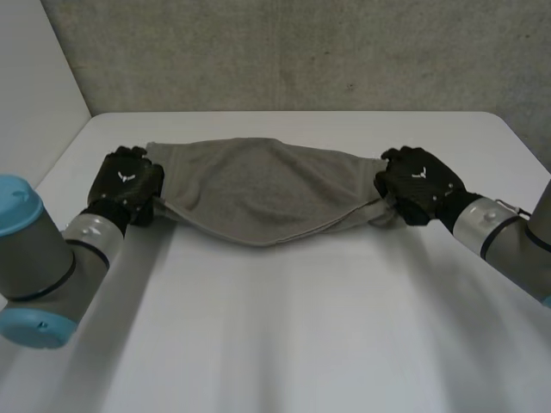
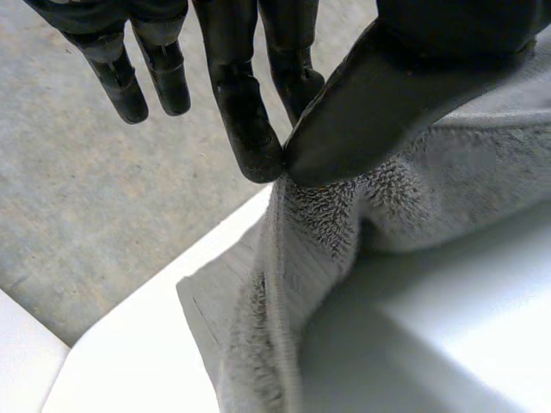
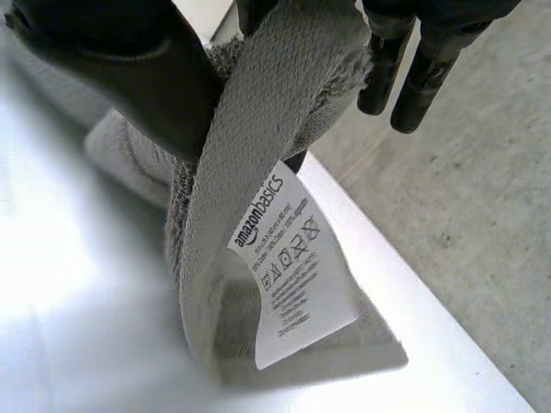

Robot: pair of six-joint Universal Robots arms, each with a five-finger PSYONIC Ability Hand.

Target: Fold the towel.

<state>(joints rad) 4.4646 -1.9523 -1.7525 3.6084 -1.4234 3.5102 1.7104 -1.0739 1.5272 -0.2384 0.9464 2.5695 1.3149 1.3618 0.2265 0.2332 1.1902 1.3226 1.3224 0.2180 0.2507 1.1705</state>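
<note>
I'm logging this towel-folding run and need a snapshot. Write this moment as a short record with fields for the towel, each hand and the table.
towel: grey towel, stretched between both hands, near edge sagging in the middle
left hand: left hand pinches one end of the towel between thumb and a finger
right hand: right hand grips the other end at its woven hem
label: white care label hangs from the hem beside the right hand
table: white table, under the towel

Grey towel sagging, apparently doubled, ends lifted off table.
</note>
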